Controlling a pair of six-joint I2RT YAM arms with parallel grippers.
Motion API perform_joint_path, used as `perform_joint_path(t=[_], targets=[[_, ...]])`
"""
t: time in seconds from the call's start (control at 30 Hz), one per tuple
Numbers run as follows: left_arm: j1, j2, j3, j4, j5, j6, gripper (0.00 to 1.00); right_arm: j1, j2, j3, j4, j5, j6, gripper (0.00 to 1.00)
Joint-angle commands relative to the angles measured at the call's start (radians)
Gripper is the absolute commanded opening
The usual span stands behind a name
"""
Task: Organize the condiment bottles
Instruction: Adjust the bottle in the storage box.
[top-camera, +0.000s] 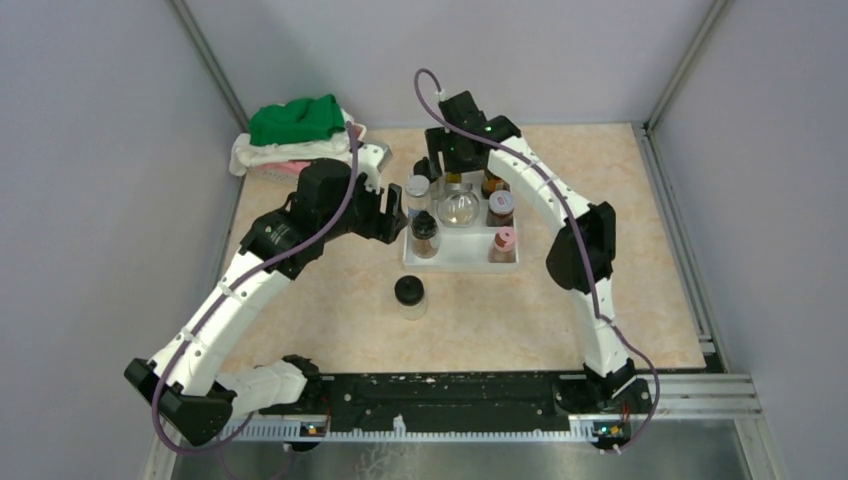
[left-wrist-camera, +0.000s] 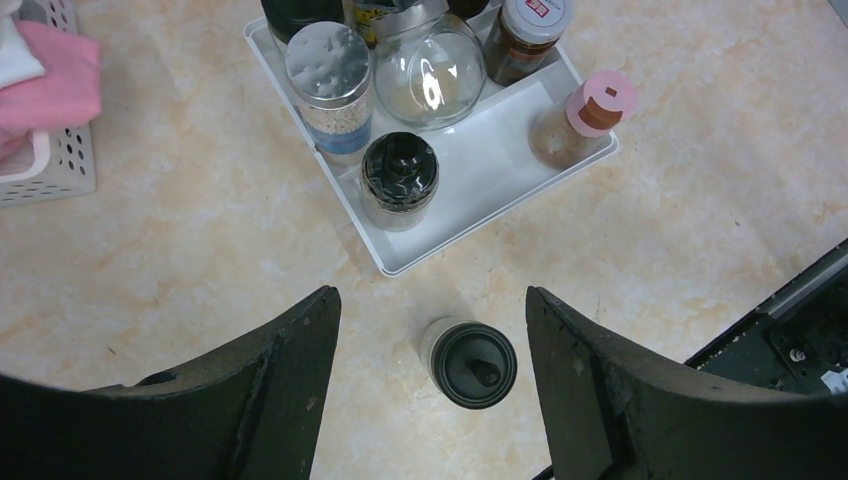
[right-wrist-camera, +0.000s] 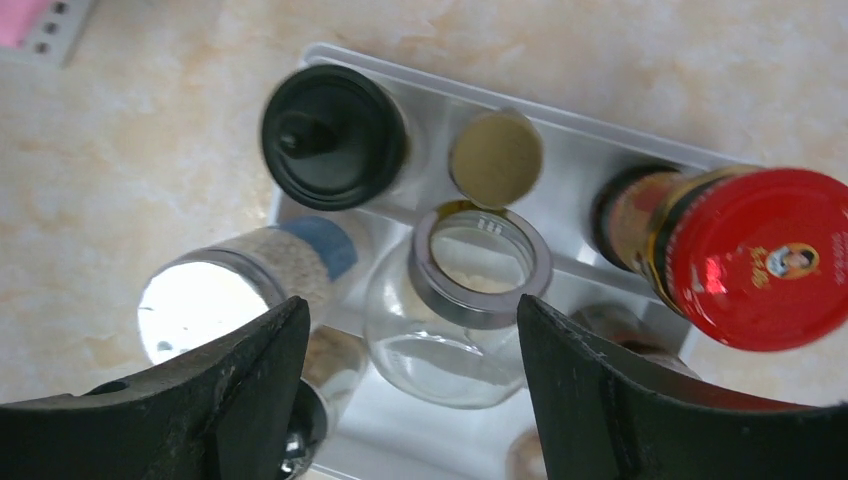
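A white stepped tray (top-camera: 460, 262) holds several condiment bottles: a silver-capped jar (top-camera: 417, 187), a round clear glass jar (top-camera: 459, 207), a black-capped jar (top-camera: 424, 232), a pink-capped one (top-camera: 505, 240) and a white-red capped one (top-camera: 500, 205). One black-capped jar (top-camera: 410, 293) stands alone on the table in front of the tray. My left gripper (left-wrist-camera: 432, 300) is open and empty, high above that lone jar (left-wrist-camera: 470, 362). My right gripper (right-wrist-camera: 412, 310) is open and empty over the round glass jar (right-wrist-camera: 470, 300), with a red-capped bottle (right-wrist-camera: 757, 255) to its right.
A white basket (top-camera: 262, 165) with green cloth (top-camera: 298, 118) and pink and white cloths sits at the back left, left of the tray; it also shows in the left wrist view (left-wrist-camera: 60, 150). Grey walls enclose the table. A black rail (top-camera: 450, 400) runs along the near edge.
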Motion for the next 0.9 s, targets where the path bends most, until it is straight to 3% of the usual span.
perform_joint_path(t=[0.0, 0.87], targets=[[-0.003, -0.006, 0.011, 0.016, 0.021, 0.013, 0.75, 0.002, -0.004, 0.014, -0.077, 0.128, 0.021, 0.75], [-0.003, -0.001, -0.008, 0.021, 0.018, 0.020, 0.75, -0.016, 0.030, -0.138, 0.046, 0.054, 0.053, 0.67]])
